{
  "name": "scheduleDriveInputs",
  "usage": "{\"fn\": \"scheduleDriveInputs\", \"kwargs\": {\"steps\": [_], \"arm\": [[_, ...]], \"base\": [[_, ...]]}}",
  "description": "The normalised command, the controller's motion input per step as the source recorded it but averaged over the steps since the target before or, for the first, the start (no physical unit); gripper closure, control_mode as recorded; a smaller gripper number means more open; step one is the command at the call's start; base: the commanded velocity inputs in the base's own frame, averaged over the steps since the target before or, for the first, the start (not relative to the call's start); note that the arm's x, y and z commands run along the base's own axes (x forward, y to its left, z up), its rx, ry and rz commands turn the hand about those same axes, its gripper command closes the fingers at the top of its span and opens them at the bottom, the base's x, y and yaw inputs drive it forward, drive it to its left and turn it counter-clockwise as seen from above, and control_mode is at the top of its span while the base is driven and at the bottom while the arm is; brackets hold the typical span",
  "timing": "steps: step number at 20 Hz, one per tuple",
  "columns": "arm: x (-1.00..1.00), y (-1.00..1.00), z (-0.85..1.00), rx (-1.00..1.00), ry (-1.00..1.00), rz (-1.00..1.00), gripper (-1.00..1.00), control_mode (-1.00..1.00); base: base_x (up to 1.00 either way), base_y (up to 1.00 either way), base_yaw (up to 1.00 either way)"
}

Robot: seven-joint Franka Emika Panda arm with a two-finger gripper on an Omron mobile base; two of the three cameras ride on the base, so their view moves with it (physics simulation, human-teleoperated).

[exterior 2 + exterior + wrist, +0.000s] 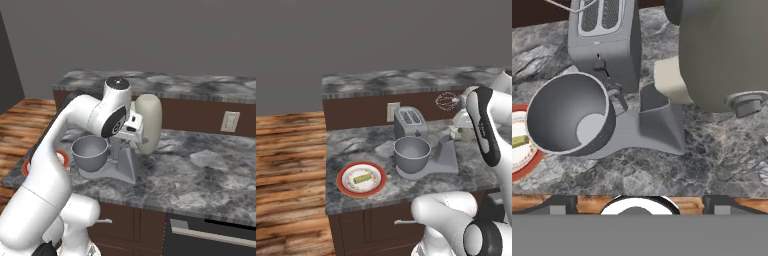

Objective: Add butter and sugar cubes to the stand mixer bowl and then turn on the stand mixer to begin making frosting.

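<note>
Butter (pixel 361 178) lies on the red-rimmed plate (pixel 346 187) near the counter's front edge, ready for pickup, at 9 o'clock from the stand mixer bowl (pixel 412 153). The bowl sits seated on the stand mixer (pixel 148 123) base, empty. Mixer head is tilted back, leaving the bowl mouth clear. Behind it stands 1 toaster (pixel 410 122). Gripper jaws stand wide, holding nothing.

No legible text, label or brand anywhere (toaster (pixel 411 122) and stand mixer (pixel 145 125) included)
</note>
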Motion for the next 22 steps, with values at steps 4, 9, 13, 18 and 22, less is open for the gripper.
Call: {"fn": "scheduleDriveInputs", "kwargs": {"steps": [4, 9, 13, 18, 22], "arm": [[-0.16, -0.64, -0.4, 0.0, 0.0, -0.05, -1.0, -1.0], [-0.04, -0.7, -0.51, 0.0, 0.01, -0.06, -1.0, -1.0], [0.0, -0.69, -0.57, 0.0, 0.06, -0.06, -1.0, -1.0], [0.01, -0.68, -0.52, 0.0, 0.09, -0.04, -1.0, -1.0], [0.09, -0.67, -0.5, 0.0, 0.12, -0.01, -1.0, -1.0]], "base": [[0.0, 0.0, 0.0], [0.0, 0.0, 0.0], [0.0, 0.0, 0.0], [0.0, 0.0, 0.0], [0.0, 0.0, 0.0]]}}
